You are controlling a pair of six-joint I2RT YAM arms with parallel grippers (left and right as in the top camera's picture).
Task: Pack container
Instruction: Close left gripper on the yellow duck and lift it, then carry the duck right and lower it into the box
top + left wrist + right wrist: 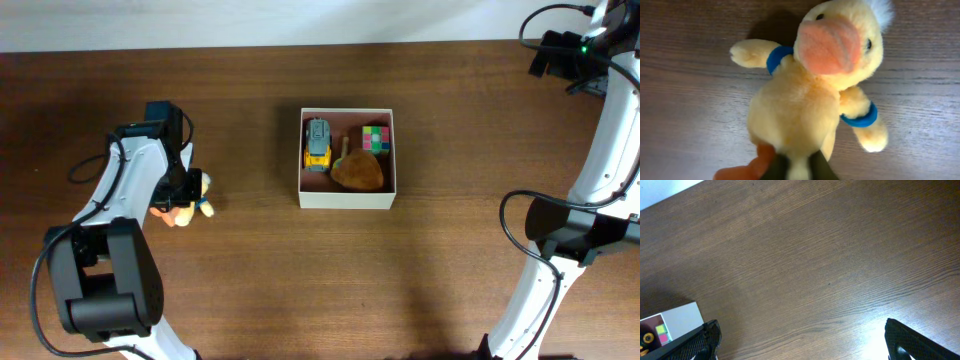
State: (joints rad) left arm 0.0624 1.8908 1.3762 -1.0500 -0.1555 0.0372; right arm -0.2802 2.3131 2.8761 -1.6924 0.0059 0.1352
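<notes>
Yellow plush duck [795,115] pinched by left jaws.

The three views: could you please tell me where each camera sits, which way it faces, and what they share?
Overhead: above the table, looking straight down; shows left arm, right arm, container, duck.
Left wrist: on the left arm, looking down at the duck; left gripper shut on its lower body.
Right wrist: on the right arm, facing the table; open right gripper, container corner.
Shared: overhead and left wrist, the duck; overhead and right wrist, the container.
</notes>
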